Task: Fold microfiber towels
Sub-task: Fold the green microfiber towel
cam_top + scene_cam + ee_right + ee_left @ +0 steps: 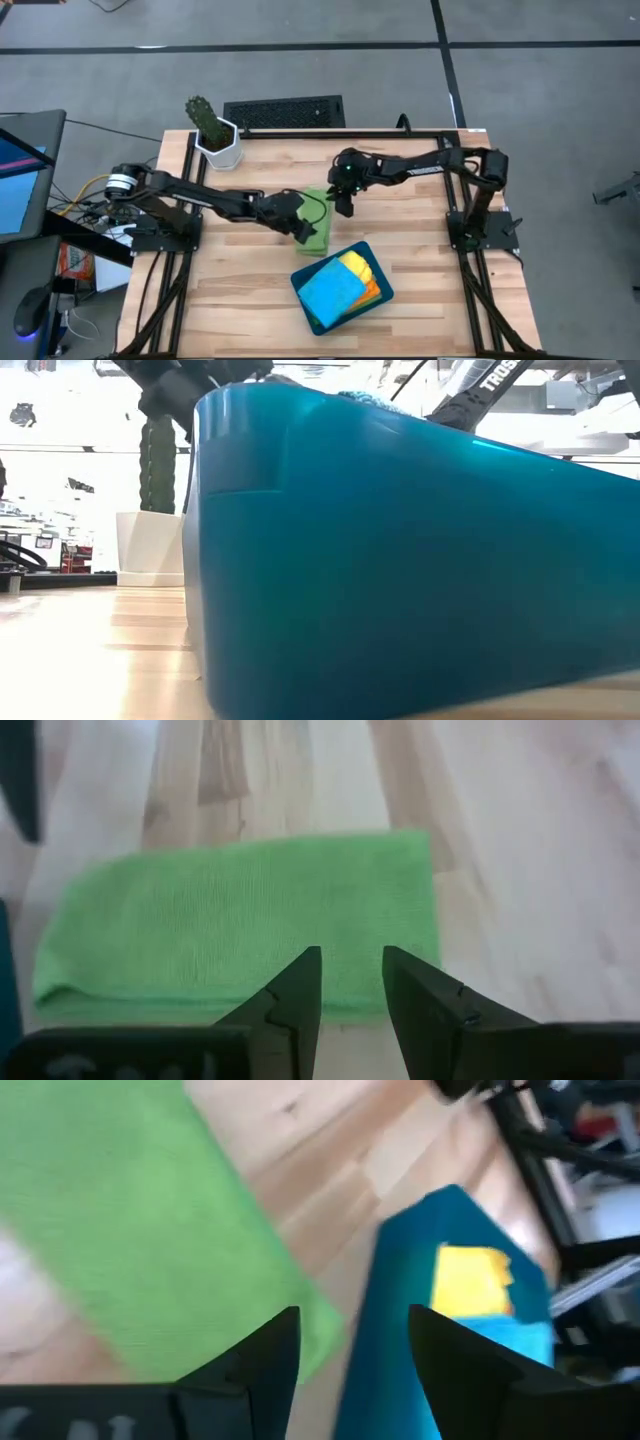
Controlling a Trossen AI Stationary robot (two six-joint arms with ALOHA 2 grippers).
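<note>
A folded green towel (318, 232) is seen lying flat on the wooden table (420, 260) at frame centre in the high view, just above the dark teal tray (310, 308), which sits lower centre. Stacked in the tray are a sky-blue towel (331, 290) on top, a yellow towel (357, 264) toward its upper right, and an orange towel (373, 290) showing only as an edge at the right.

The left gripper (302, 229) is placed over the left edge of the green towel; in the left wrist view its fingers (262, 1357) are parted with nothing between them, and they are not in contact with the cloth. The right gripper (344, 205) is held at the towel's upper right corner; in the right wrist view its fingers (296, 988) stand apart, empty, above the cloth.

A potted cactus (212, 130) stands at the table's upper left corner. The low view is filled mostly by the tray wall.
</note>
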